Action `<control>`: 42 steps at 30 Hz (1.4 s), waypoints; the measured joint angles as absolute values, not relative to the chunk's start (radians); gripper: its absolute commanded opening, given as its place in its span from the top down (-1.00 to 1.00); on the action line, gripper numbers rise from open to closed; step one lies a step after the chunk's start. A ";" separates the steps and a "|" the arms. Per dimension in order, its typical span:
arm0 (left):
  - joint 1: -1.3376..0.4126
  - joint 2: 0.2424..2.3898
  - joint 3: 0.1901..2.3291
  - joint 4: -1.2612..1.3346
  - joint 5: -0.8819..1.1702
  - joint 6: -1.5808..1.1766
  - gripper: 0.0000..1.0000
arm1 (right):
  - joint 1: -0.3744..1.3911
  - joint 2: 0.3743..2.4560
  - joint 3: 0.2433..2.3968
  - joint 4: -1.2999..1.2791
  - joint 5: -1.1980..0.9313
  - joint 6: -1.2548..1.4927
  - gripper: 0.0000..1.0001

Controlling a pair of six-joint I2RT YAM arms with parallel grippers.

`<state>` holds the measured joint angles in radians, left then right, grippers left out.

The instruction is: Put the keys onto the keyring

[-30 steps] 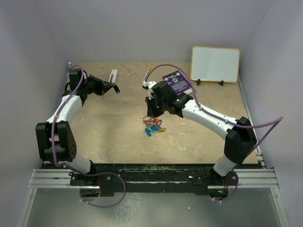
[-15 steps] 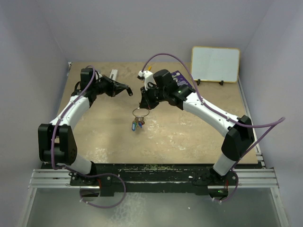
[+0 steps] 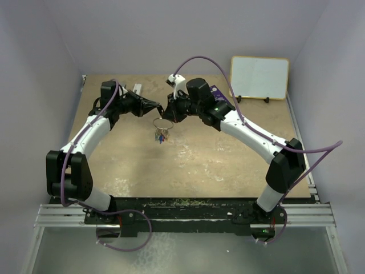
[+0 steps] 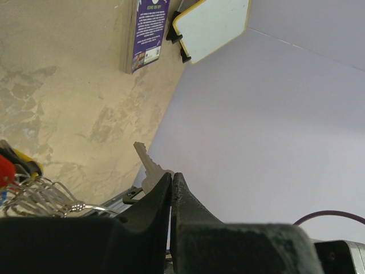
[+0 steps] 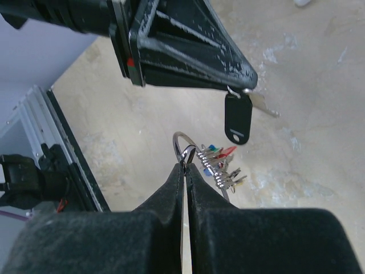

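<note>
My right gripper [image 5: 186, 165] is shut on the thin silvery keyring [image 5: 182, 142] and holds it above the table. Several keys [image 5: 219, 165] with coloured tags hang from the ring. From above, the keyring [image 3: 162, 123] and its hanging keys [image 3: 161, 136] sit just below both grippers. My left gripper [image 4: 171, 176] is shut on a single silver key [image 4: 146, 162] whose blade sticks out past the fingertips. In the right wrist view that key [image 5: 263, 106] carries a black tag [image 5: 236, 120], just above and to the right of the ring. The two grippers [image 3: 158, 107] [image 3: 169, 116] nearly meet.
A purple card [image 4: 148, 28] lies at the back of the table, partly hidden under the right arm from above. A white board [image 3: 259, 77] with a yellow rim stands at the back right. A small white object [image 3: 137, 88] lies at the back left.
The right gripper has lifted the keyring with its keys off the table and carried it back and to the left. The left arm has swung right with its key, up close to the ring.
</note>
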<state>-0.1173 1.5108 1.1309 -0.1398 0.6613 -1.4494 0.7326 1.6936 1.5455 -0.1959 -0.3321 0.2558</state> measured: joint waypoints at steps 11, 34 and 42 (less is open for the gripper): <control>-0.140 1.511 1.131 -0.128 0.670 -1.493 0.92 | 0.733 1.694 1.546 -0.113 -0.280 0.312 1.00; -0.160 1.475 1.150 -0.140 0.669 -1.501 0.92 | 0.706 1.741 1.592 -0.098 -0.226 0.353 1.00; -0.161 1.475 1.150 -0.137 0.666 -1.501 0.92 | 0.706 1.746 1.610 -0.099 -0.229 0.352 1.00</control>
